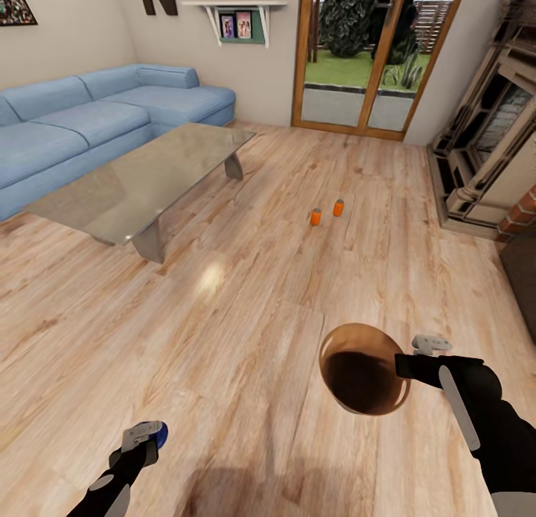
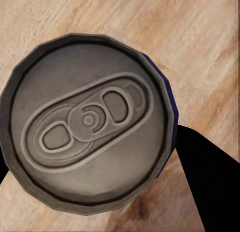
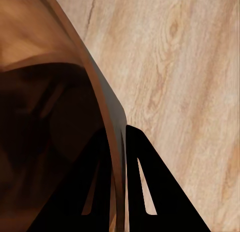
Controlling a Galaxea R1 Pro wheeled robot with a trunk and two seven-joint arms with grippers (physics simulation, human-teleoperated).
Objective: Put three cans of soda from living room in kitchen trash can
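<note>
No legible writing or brand on any can. Left gripper (image 1: 149, 435) grasps a soda can (image 2: 87, 122): dark grey top with pull tab, blue side wall showing. Right gripper (image 3: 120, 177) is clamped over the rim of the trash can (image 1: 365, 368), glossy amber-brown, held above the wood floor (image 1: 246, 316). Two orange soda cans (image 1: 327, 212) stand upright on the floor, just beside each other, between the low grey table (image 1: 149, 178) and the fireplace (image 1: 484, 152).

The gripper (image 3: 118, 192) pinches the brown bin's (image 3: 45, 106) wall above wood floor (image 3: 185, 66).
</note>
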